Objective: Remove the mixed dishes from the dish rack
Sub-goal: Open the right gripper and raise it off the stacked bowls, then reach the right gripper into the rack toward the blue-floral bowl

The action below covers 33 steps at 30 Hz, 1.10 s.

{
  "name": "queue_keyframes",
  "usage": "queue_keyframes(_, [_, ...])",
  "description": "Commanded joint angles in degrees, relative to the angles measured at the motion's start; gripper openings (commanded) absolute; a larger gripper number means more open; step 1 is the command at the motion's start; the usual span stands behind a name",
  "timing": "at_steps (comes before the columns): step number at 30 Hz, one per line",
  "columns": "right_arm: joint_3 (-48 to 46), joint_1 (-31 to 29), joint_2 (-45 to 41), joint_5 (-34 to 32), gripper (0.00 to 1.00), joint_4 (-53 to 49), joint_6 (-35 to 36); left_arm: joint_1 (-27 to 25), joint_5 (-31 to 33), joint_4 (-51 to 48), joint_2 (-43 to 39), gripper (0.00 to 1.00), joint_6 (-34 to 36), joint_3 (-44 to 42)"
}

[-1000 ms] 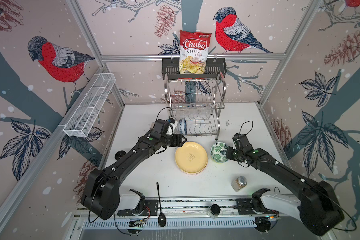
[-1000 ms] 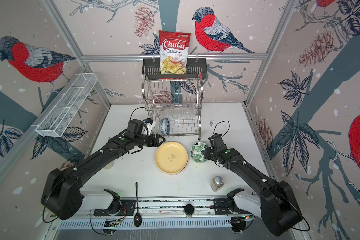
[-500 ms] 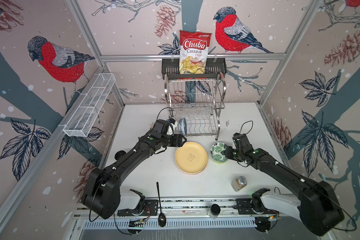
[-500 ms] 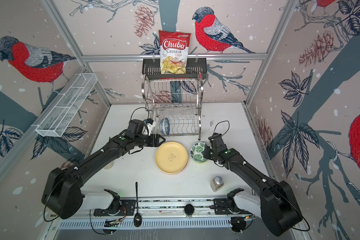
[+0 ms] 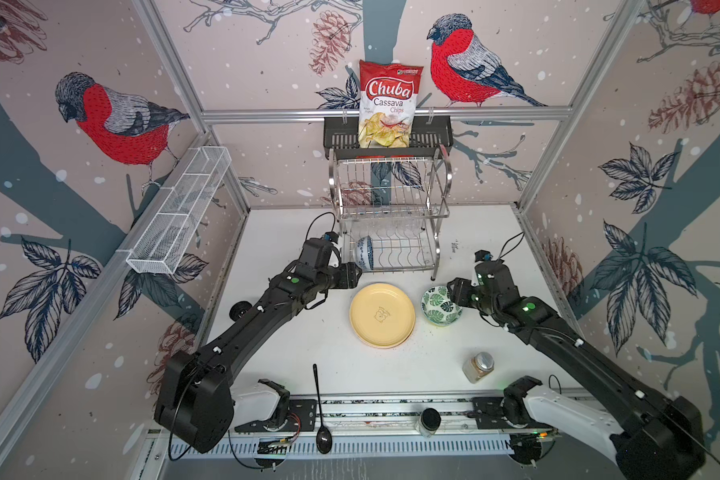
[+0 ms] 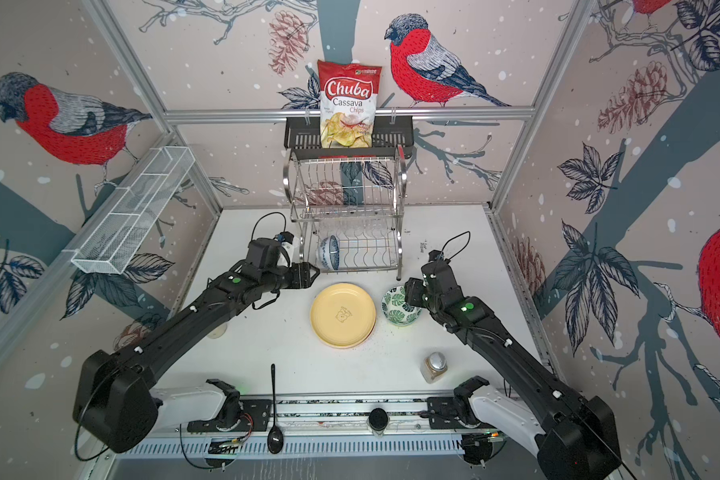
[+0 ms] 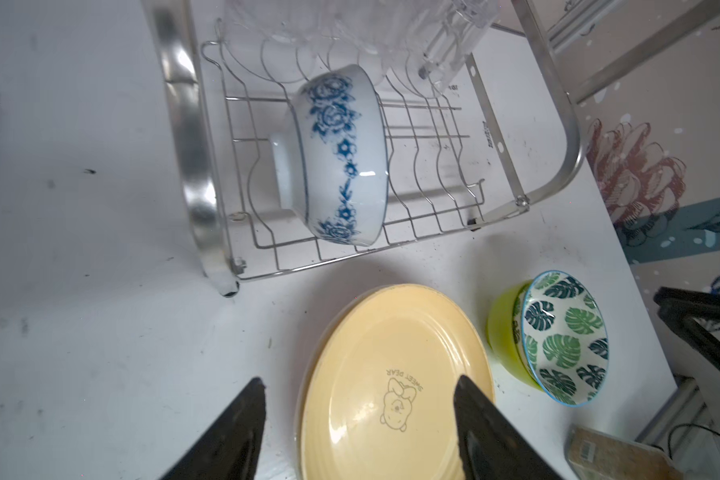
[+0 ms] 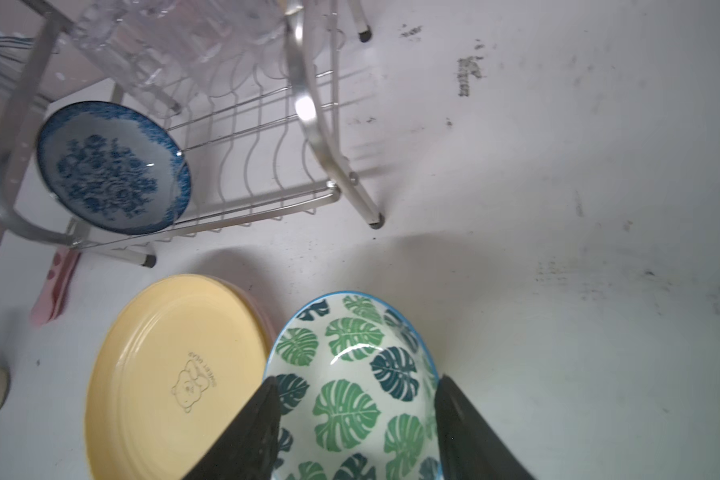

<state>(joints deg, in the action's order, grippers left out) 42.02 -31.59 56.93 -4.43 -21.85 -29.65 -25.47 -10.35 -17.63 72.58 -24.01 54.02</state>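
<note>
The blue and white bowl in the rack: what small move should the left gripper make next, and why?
Probably ease the left gripper forward toward the blue and white bowl. The bowl stands on edge in the lower tier of the rack, and the open, empty gripper is close in front of it.

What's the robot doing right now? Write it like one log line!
left gripper: open, near blue-white bowl in dish rack | right gripper: open, over green-leaf bowl | yellow plate: on table
</note>
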Motion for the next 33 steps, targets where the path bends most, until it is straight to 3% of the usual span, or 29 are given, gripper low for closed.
queue_keyframes(1, [0.08,-4.22,0.58,-0.19,0.61,9.66,3.38,0.34,5.47,-1.56,-0.57,0.71,-0.07,0.11])
queue_keyframes(6, [1.38,-10.93,7.05,0.98,0.6,22.54,8.76,0.45,10.34,-2.3,-1.02,0.7,0.54,0.37])
queue_keyframes(11, [5.69,-11.7,17.06,7.27,0.58,31.52,12.64,0.6,14.25,-3.38,-0.86,0.7,-0.42,0.54])
queue_keyframes(16, [9.25,-12.03,24.03,10.48,0.57,38.72,15.3,0.6,18.96,-5.93,-0.12,0.7,-5.9,1.61])
queue_keyframes(24, [12.54,-11.27,29.9,11.42,0.57,43.51,14.89,0.52,20.29,5.22,0.73,0.68,-9.47,-1.75])
queue_keyframes(33, [17.15,-9.45,36.27,17.91,0.57,46.01,11.34,0.57,24.35,13.16,6.17,0.63,-6.43,-0.8])
